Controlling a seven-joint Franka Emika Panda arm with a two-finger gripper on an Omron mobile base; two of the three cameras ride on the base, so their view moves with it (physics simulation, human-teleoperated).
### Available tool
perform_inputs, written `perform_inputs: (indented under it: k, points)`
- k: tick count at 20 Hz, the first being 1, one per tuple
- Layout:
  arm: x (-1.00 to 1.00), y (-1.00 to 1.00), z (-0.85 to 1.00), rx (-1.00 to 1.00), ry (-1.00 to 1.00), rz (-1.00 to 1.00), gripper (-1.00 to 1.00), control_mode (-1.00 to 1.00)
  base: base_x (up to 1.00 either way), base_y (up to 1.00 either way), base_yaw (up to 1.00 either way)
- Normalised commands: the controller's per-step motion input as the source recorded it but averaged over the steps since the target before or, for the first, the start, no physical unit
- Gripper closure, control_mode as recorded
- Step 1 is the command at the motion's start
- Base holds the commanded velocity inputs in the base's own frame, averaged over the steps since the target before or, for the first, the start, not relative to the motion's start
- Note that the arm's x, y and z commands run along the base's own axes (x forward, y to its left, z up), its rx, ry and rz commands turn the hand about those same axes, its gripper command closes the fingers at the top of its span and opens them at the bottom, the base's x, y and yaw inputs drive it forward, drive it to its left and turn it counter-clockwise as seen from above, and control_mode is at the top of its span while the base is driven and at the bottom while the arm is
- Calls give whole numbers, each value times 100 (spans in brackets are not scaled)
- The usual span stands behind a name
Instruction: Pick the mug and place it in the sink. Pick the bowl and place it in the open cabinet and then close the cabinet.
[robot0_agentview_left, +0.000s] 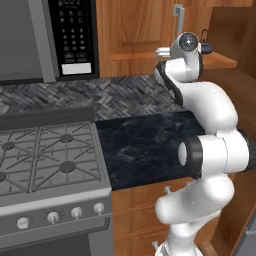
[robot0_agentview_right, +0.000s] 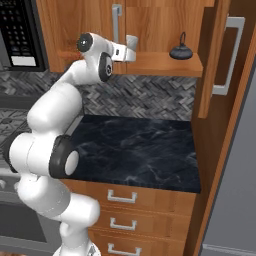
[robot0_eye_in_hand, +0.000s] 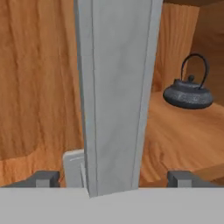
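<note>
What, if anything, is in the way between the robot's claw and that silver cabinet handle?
Nothing visible. In the hand view, the silver bar handle already stands between the open fingertips of the gripper. The small dark teapot sits off to one side on the cabinet shelf, clear of the gripper.

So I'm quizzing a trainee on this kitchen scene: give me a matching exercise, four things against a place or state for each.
Things:
1. teapot
2. bar handle
3. stove
4. end effector

Places or states:
A. left of the black counter
B. open, fingers either side of the handle
C. on the cabinet shelf
D. upright between the fingers

Pairs: 1-C, 2-D, 3-A, 4-B
</note>
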Motion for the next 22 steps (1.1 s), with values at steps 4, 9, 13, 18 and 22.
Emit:
perform_inputs:
  k: [4, 9, 13, 18, 22]
  points:
    - [85, -47, -2, 22, 3, 27, -100, -100, 0, 0, 0]
    - [39, -12, 0, 6, 5, 16, -100, -100, 0, 0, 0]
    - [-53, 1, 2, -2, -6, 0, -100, -100, 0, 0, 0]
    - [-98, 0, -3, -11, -33, 0, -100, -100, 0, 0, 0]
    - [-100, 0, -46, -15, -15, 0, -100, -100, 0, 0, 0]
